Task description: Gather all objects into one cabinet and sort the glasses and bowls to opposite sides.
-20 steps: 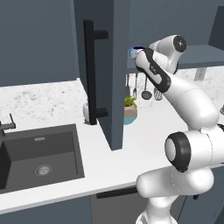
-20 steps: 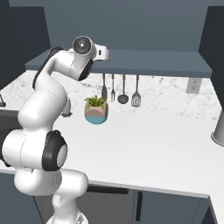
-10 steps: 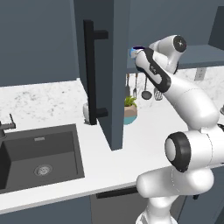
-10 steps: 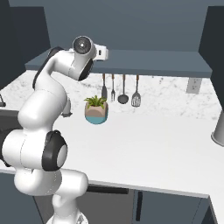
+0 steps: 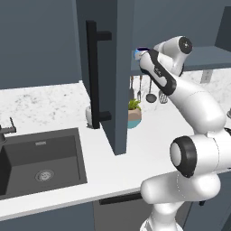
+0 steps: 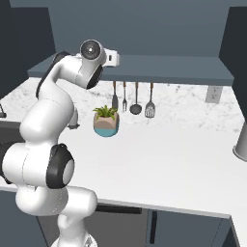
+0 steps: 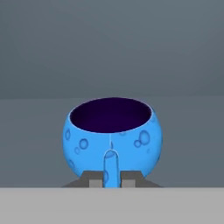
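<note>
The small blue mug [image 7: 114, 135] with its dark inside stands upright on the flat shelf [image 7: 183, 144] of the slate blue-grey cabinet. My gripper [image 7: 110, 177] is level with the mug and right against its near wall. The tips sit close together, narrower than the mug, and I cannot tell whether they hold it. From the left base, the gripper [image 5: 140, 56] reaches in just past the open cabinet door [image 5: 118, 67] with its black bar handle [image 5: 93, 76]. A bit of the blue mug [image 5: 138, 52] peeks out there. Other vessels are in view.
A potted plant [image 6: 106, 123] stands on the white counter [image 6: 169, 159] below the cabinet, beside hanging utensils [image 6: 135, 99]. The open door juts out over the counter. A dark sink [image 5: 40, 160] lies to the left. A grey vessel [image 6: 240, 144] stands at the far right.
</note>
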Robot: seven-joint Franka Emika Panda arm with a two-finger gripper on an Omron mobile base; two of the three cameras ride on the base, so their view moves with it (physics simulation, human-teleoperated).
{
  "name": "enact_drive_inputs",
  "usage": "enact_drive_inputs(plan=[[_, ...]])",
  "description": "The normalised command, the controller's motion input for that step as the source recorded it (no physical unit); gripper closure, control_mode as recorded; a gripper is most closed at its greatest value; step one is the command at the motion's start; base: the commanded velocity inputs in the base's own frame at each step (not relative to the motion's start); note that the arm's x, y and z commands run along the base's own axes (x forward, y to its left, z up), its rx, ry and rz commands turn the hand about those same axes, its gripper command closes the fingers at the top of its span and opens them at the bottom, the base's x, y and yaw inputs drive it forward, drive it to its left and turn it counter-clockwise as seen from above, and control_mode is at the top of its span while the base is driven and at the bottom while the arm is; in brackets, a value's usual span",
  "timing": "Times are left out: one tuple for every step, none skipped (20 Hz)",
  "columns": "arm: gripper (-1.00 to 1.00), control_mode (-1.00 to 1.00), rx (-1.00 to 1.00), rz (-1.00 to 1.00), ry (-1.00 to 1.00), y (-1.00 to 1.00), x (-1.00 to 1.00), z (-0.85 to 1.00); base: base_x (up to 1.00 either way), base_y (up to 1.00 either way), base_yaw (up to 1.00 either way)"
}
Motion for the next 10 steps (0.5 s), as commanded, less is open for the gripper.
enact_drive_inputs(plan=[[1.0,-1.0,0.0,0.0,0.0,0.0,0.0,0.0,0.0,0.0,0.0],[1.0,-1.0,0.0,0.0,0.0,0.0,0.0,0.0,0.0,0.0,0.0],[1.0,-1.0,0.0,0.0,0.0,0.0,0.0,0.0,0.0,0.0,0.0],[1.0,-1.0,0.0,0.0,0.0,0.0,0.0,0.0,0.0,0.0,0.0],[1.0,-1.0,0.0,0.0,0.0,0.0,0.0,0.0,0.0,0.0,0.0],[1.0,-1.0,0.0,0.0,0.0,0.0,0.0,0.0,0.0,0.0,0.0],[1.0,-1.0,0.0,0.0,0.0,0.0,0.0,0.0,0.0,0.0,0.0],[1.0,-1.0,0.0,0.0,0.0,0.0,0.0,0.0,0.0,0.0,0.0],[1.0,-1.0,0.0,0.0,0.0,0.0,0.0,0.0,0.0,0.0,0.0],[1.0,-1.0,0.0,0.0,0.0,0.0,0.0,0.0,0.0,0.0,0.0]])
